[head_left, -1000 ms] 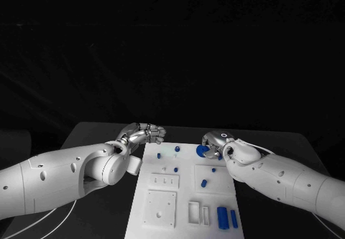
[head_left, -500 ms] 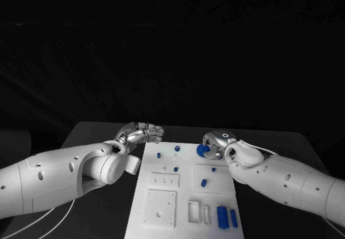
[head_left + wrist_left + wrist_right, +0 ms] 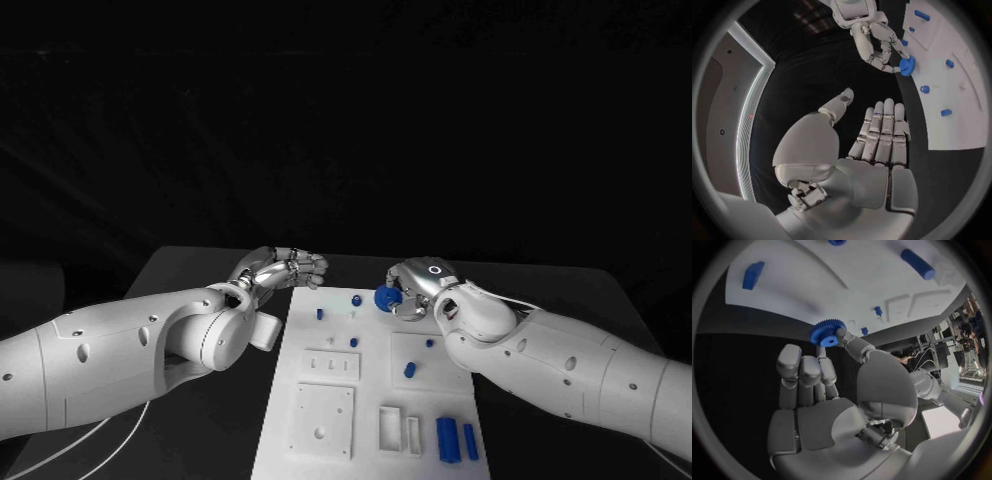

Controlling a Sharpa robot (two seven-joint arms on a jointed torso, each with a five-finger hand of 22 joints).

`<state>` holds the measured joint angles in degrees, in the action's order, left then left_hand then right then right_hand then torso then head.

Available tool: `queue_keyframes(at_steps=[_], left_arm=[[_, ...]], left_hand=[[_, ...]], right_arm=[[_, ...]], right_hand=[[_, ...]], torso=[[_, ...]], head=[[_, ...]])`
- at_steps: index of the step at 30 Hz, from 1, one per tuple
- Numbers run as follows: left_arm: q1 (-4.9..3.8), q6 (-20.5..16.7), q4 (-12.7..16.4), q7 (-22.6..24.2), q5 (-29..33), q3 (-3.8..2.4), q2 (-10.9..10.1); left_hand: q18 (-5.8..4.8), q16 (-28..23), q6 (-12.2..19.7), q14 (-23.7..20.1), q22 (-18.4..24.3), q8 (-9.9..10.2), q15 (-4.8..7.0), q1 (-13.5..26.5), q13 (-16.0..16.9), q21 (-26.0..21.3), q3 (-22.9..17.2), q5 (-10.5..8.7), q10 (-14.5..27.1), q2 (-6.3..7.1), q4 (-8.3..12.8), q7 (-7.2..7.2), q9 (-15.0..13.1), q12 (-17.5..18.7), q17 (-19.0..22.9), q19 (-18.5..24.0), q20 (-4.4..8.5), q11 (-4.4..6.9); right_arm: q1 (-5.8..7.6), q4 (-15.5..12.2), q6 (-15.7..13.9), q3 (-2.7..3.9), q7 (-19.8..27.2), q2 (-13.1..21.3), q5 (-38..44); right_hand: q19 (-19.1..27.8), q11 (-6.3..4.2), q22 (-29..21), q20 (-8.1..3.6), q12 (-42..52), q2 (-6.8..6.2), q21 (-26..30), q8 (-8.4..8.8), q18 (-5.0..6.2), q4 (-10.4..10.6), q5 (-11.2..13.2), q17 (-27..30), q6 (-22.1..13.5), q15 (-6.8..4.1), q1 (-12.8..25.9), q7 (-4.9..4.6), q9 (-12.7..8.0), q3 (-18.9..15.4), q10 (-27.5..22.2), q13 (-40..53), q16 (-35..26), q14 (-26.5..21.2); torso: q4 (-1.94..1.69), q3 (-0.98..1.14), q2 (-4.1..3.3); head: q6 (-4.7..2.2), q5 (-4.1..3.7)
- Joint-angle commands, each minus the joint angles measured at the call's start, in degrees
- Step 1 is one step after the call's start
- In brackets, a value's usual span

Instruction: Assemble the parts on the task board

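The white task board (image 3: pixel 325 415) lies lengthwise in the middle of the table. My right hand (image 3: pixel 414 284) hovers over the board's far end and pinches a blue gear (image 3: pixel 385 297) between thumb and a finger; the gear (image 3: pixel 825 332) shows toothed and round in the right wrist view, and again as the gear (image 3: pixel 907 65) held by the right hand (image 3: pixel 873 37) in the left wrist view. My left hand (image 3: pixel 284 267) sits just off the board's far left corner, fingers (image 3: pixel 879 132) stretched side by side, holding nothing.
Small blue pegs (image 3: pixel 319 313) stand in the board's far half, one peg (image 3: pixel 408 368) nearer the middle. Two blue bars (image 3: pixel 449 437) lie at the near right corner. White recessed blocks (image 3: pixel 320 415) occupy the near left part. Black table surrounds the board.
My right hand has carried the gear a little to the left, from the board's far right edge inward over the board. The left hand has barely moved.
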<state>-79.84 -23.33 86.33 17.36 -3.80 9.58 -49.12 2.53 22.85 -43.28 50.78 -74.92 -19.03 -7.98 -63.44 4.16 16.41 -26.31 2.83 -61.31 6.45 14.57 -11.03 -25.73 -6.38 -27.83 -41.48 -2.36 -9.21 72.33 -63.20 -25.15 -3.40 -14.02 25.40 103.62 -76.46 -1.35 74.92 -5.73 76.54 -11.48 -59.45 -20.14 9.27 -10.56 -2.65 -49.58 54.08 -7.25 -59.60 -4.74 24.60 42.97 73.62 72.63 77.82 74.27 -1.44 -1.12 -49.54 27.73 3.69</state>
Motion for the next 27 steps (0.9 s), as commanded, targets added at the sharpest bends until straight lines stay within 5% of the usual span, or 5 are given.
queue_keyframes(at_steps=[1, 12, 27], left_arm=[[-0.1, 0.3, 0.0, 0.6, -0.3, -0.06, 0.1], [-0.2, 0.2, 0.0, 0.7, -0.3, -0.07, 0.4], [-0.37, 0.1, 0.1, 0.7, -0.6, -0.07, 0.7]], left_hand=[[0.85, -0.3, -0.4, 0.2, -1.2, 0.1, -0.32, 0.5, -0.1, 0.0, -0.1, 0.16, -0.3, -0.24, 0.3, -0.1, 0.1, 0.4, -0.1, 0.0, -0.17, -0.19], [0.85, -0.3, -0.5, 0.2, -1.2, 0.0, -0.32, 0.5, -0.1, 0.0, -0.1, 0.16, -0.4, -0.25, 0.4, -0.08, 0.1, 0.4, -0.1, 0.0, -0.17, -0.16], [0.85, -0.3, -0.5, 0.2, -1.3, 0.0, -0.32, 0.5, -0.1, 0.0, -0.2, 0.16, -0.4, -0.21, 0.4, -0.07, 0.1, 0.4, -0.1, 0.0, -0.17, -0.13]], right_arm=[[0.02, -0.4, -1.0, 0.02, -0.6, -1.1, 3.3], [-0.01, 1.4, -0.5, -0.17, -0.6, -5.9, 4.4], [-1.2, 4.9, 1.4, -1.59, -0.4, -9.8, 4.7]], right_hand=[[-0.4, -0.01, 0.8, 0.0, 0.2, -0.47, -0.4, -0.28, 5.73, 0.4, -0.3, -0.1, 5.2, -0.25, -0.2, -0.29, 1.5, 0.1, 0.2, 0.0, -0.4, 0.0], [-0.5, -0.01, 0.8, -0.03, 0.2, -0.71, -0.4, -0.23, 5.73, 0.7, -0.4, -0.1, 5.2, -0.25, -0.3, -0.29, 1.6, 0.3, 0.2, 0.0, -0.5, 0.1], [-0.5, 0.01, 0.8, -0.03, 0.0, -0.85, -0.4, -0.14, 5.73, 0.9, -0.4, -0.2, 5.1, -0.23, -0.3, -0.31, 1.6, 0.4, 0.1, -0.2, -0.5, 0.1]], torso=[[-0.11, -0.05, -0.07], [-0.22, -0.21, -0.11], [-0.2, -0.22, -0.23]], head=[[-0.14, -0.05], [-0.06, 0.04], [0.33, 0.62]])
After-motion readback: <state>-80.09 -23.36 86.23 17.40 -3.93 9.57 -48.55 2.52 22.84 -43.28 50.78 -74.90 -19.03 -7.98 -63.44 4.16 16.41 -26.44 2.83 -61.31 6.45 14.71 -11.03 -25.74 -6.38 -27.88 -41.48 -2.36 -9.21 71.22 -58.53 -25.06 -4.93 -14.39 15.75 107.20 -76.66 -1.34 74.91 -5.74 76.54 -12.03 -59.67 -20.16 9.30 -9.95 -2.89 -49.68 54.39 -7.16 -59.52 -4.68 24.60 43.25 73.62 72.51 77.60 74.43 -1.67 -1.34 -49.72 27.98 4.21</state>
